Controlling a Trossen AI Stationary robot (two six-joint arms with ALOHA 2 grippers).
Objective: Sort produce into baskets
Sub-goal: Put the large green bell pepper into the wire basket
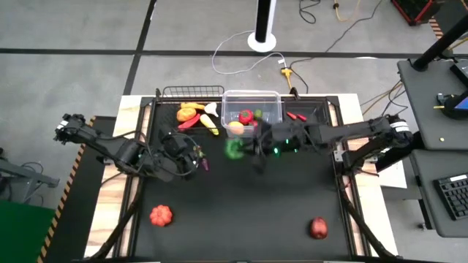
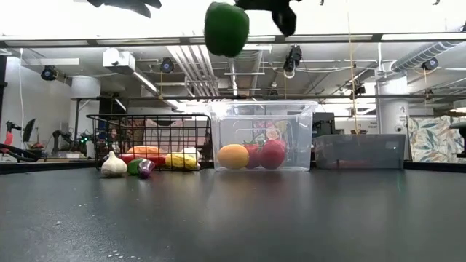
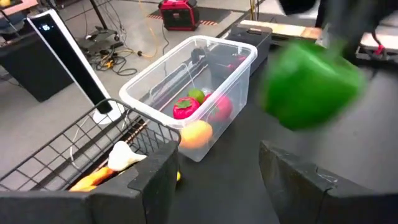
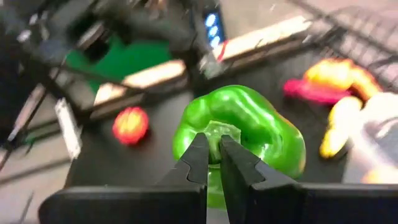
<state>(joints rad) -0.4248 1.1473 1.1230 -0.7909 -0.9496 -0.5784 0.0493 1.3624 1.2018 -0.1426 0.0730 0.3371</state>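
Right gripper (image 4: 212, 155) is pinching the stem of the green pepper (image 4: 239, 134), which is hanging below it, off the table, just in front of the clear bin (image 1: 252, 109). Left gripper (image 3: 214, 171) is hovering nearby, fingers spread, holding nothing.

A robotics lab, bare and industrial.
Exposed ceiling ducts (image 2: 196, 69) and pipes run overhead, cables (image 1: 322, 33) trail over the taped concrete floor (image 1: 73, 73), a keyboard (image 1: 455, 196) sits on a side desk, and the black work table (image 1: 241, 212) stands on a frame.
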